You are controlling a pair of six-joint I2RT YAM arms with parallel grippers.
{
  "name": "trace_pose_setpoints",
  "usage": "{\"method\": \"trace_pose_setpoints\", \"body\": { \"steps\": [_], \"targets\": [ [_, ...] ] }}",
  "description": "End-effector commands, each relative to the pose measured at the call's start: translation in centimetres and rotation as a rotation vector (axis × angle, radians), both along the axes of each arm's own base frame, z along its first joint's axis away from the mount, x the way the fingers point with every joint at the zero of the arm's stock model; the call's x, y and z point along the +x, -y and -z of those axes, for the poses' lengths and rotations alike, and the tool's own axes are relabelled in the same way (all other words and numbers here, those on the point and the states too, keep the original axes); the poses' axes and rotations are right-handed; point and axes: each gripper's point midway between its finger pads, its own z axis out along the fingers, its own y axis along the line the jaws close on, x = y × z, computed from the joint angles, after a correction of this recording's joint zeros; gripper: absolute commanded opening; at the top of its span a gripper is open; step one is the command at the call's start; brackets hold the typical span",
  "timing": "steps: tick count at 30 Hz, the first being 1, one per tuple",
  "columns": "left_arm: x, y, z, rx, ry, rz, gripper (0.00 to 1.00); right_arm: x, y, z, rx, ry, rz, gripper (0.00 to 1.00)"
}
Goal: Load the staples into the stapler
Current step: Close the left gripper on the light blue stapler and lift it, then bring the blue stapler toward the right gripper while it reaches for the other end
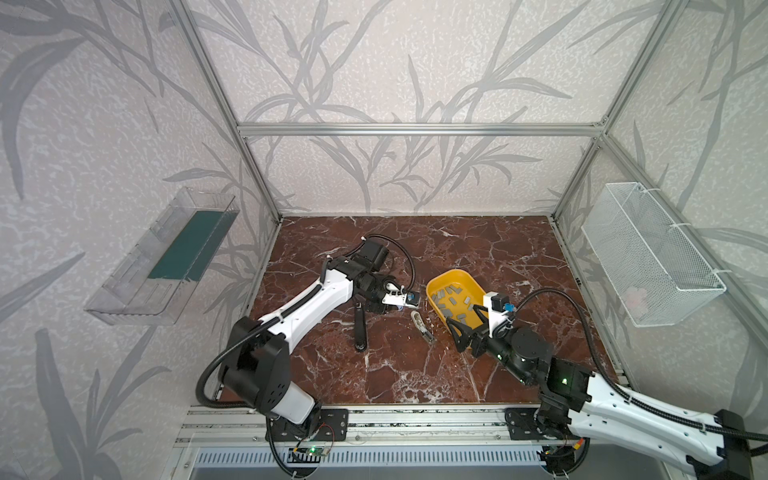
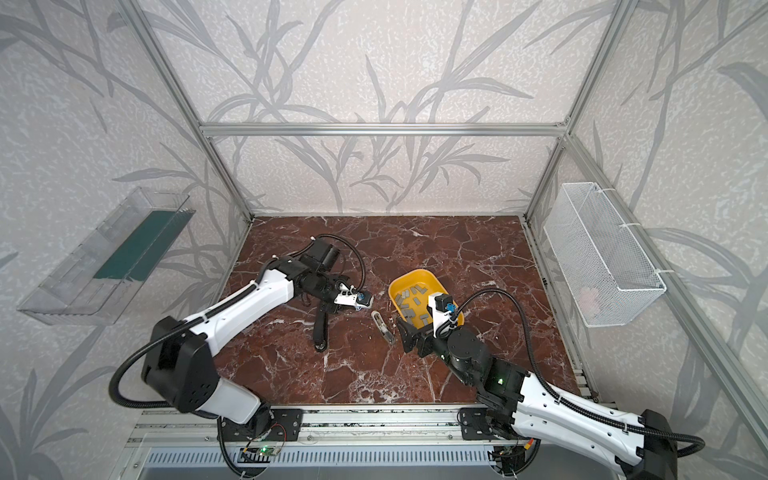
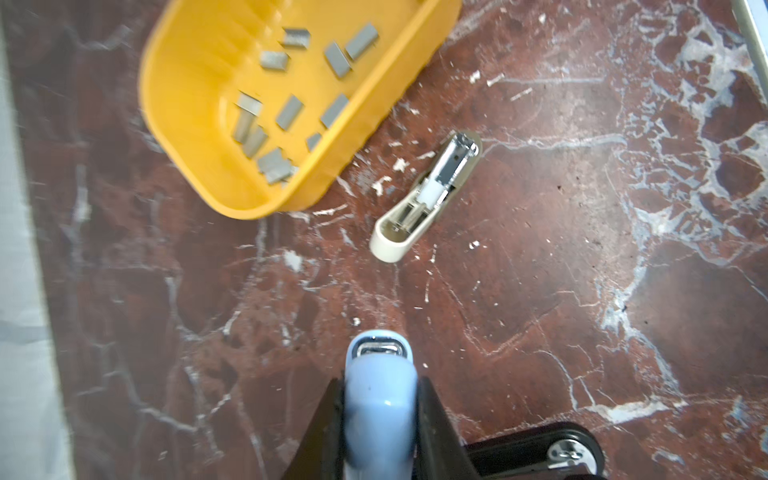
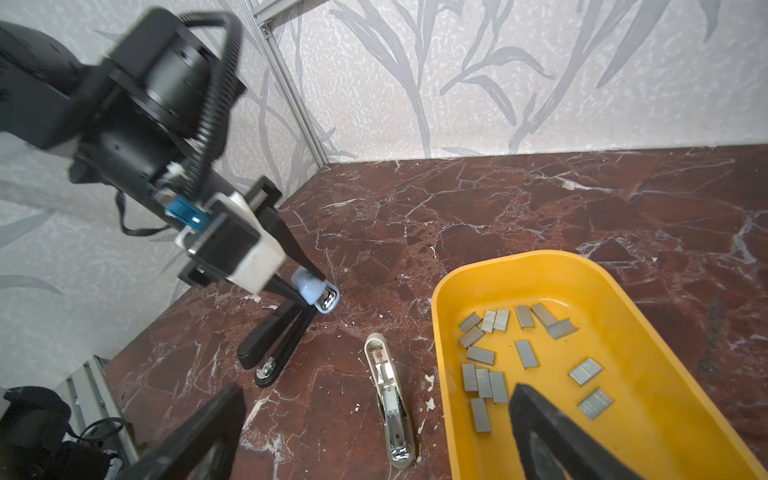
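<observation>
Red marble tabletop point(image 1: 415, 374) underfoot of it all. Over it the right gripper point(image 4: 378, 386) hangs with its jaws wide apart, one finger above the yellow tray point(image 4: 440, 316). The staples point(image 4: 482, 380) lie scattered flat just beneath, so this arm looks much the nearer. Just beside the tray lies an opened beige stapler point(image 3: 424, 195), its length running along the tray's side. Further off, the left gripper point(image 3: 380, 399) is clamped on the blue stapler point(image 4: 316, 293), nose aimed trayward.

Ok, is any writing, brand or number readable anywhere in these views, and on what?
None readable. No print shows on the blue stapler, the beige stapler, the black stapler, the yellow tray or the staples.
The circuit board on the front rail is too small to read.
</observation>
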Motion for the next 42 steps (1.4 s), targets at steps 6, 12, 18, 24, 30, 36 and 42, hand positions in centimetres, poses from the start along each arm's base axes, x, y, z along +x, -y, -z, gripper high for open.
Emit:
{"method": "trace_pose_setpoints", "body": {
  "steps": [6,12,18,24,30,36,42],
  "targets": [
    [0.1,0.8,-3.0,-0.179,0.204,0.008,0.00,2.9,-2.4,-3.5,0.073,0.024,0.030,0.82],
    [-2.9,2.6,-3.3,-0.318,0.165,0.120,0.00,2.4,-4.3,-3.0,0.009,0.042,-0.070,0.70],
    [-3.7,3.7,-3.6,-0.371,0.101,0.151,0.00,2.2,-2.4,-0.9,0.039,0.033,-0.015,0.71],
    [-4.2,4.5,-2.9,-0.361,0.067,0.172,0.00,1.3,-4.7,-1.0,0.049,0.025,-0.132,0.69],
    [-4.9,5.0,-3.0,-0.367,0.061,0.195,0.00,1.2,-5.0,-0.8,0.061,0.014,-0.149,0.66],
    [-4.7,5.4,-3.7,-0.393,0.059,0.175,0.00,1.4,-5.4,-0.2,0.059,-0.021,-0.144,0.61],
    [-5.1,6.1,-5.4,-0.453,0.065,0.176,0.00,1.8,-6.1,0.8,0.037,-0.052,-0.147,0.54]
  ]
}}
